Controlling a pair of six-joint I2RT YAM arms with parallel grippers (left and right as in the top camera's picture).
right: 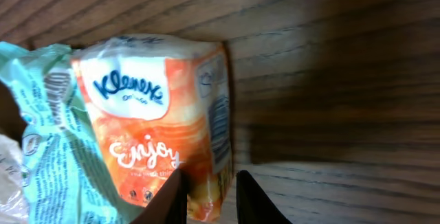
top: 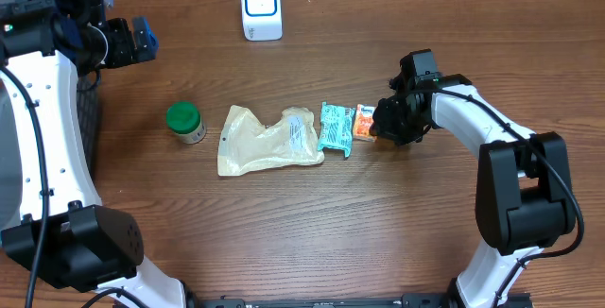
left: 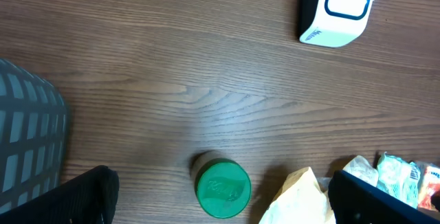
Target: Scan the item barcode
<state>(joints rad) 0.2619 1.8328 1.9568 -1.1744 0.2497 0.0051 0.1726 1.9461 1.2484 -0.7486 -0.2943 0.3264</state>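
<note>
Well over at the upper left of the overhead frame, the left tool (top: pixel 144 38) hangs above bare bench (top: pixel 284 232), fully released: in its own wrist view its two dark fingers (left: pixel 75 198) sit at the bottom corners, spread wide with nothing between them. A grey mesh basket (left: pixel 27 141) shows at the left edge of that view.

Next, left of centre, a small jar with a green lid (top: pixel 185 121) stands upright on the wood. Just beside it to the right lies a crumpled yellowish pouch (top: pixel 269 140) with a white label on it. Near the top edge, above the pouch and well apart from everything else, the white barcode scanner (top: pixel 261 8) stands.

Touching the right end of the pouch is a teal packet (top: pixel 335 127). Against that packet lies the orange Kleenex tissue pack (top: pixel 365 123), flat on the bench at centre right, its barcode strip showing on its right side in the right wrist view.

Right of the pack, the right tool (top: pixel 386 124) reaches in low. Its fingers (right: pixel 258 200) stand narrowly apart astride the pack's lower right corner; I cannot tell whether they truly pinch it.
</note>
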